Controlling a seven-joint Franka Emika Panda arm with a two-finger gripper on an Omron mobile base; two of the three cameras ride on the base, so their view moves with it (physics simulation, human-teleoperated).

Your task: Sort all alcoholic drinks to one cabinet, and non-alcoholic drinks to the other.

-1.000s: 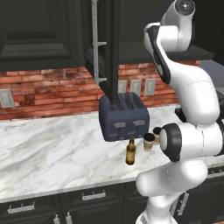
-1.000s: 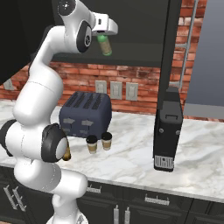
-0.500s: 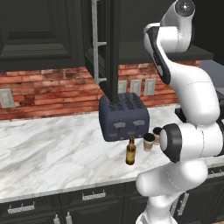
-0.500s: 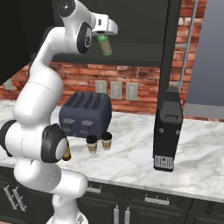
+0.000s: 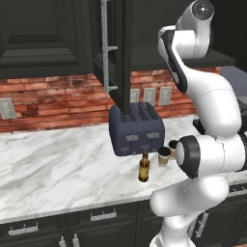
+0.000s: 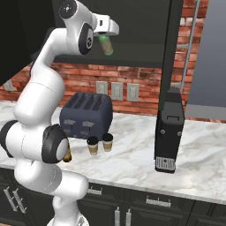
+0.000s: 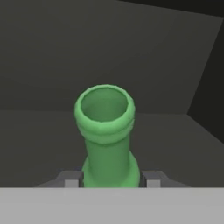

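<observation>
The dark blue four-slot toaster [image 6: 86,115] stands on the white marbled counter [image 5: 58,169], close to the red brick wall [image 5: 48,101]. In front of the toaster there are two small tan paper coffee cups with dark brown lids [image 6: 99,144], side by side and nearly touching. One amber-brown long-necked glass bottle [image 5: 144,167] stands upright just beside the cups, also in front of the toaster. To the right of the toaster, well apart from it, a tall black coffee machine [image 6: 169,130] stands on the same counter.

Above the toaster the dark upper cabinet [image 6: 141,31] is open, and its door [image 5: 116,53] hangs edge-on over the toaster's back. One green long-necked glass bottle [image 6: 106,45] is high above the toaster, at the cabinet's opening, under the gripper [image 6: 104,36]. In the hand view the green neck [image 7: 107,131] rises between the two finger tips [image 7: 70,180], in front of the cabinet's dark inner walls. The tips stand very near the glass on both sides, but I cannot tell for sure whether they press on it or are already slack.
</observation>
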